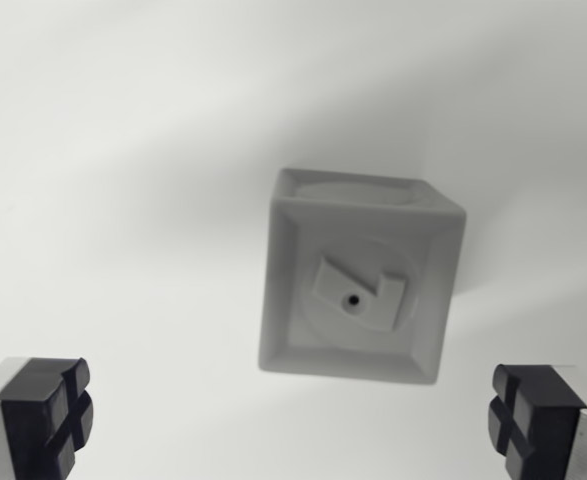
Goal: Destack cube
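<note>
**Operator:** Where is the cube, and what have you got hold of?

**Arm:** Nothing. My gripper [293,425] has its jaws spread wide, one dark pad in the lower left corner of the frame and the other in the lower right, with bare space between them. The cube [358,285] sits a little right of centre, above that gap, a pale grey block with a recessed top face and a small raised shape with a dark hole in it.

**Operator:** Which step is this, by your reckoning?

**Arm:** I judge it as the approach, before any grasp. The cube is not between my pads yet. I can't tell from here whether a second cube lies under it; I see only the top face and a sliver of its upper side.

**Operator:** What does the next move call for?

**Arm:** Bringing the cube to the middle of my gap, so a shift toward the upper right of the frame, then descending. Its faces look slightly turned against the line between my pads, so a small wrist rotation may be needed to close squarely on two flat sides.

**Operator:** Room to work?

**Arm:** Plenty. The white table [123,150] is plain all round, no edge in sight, only soft shadows.
</note>
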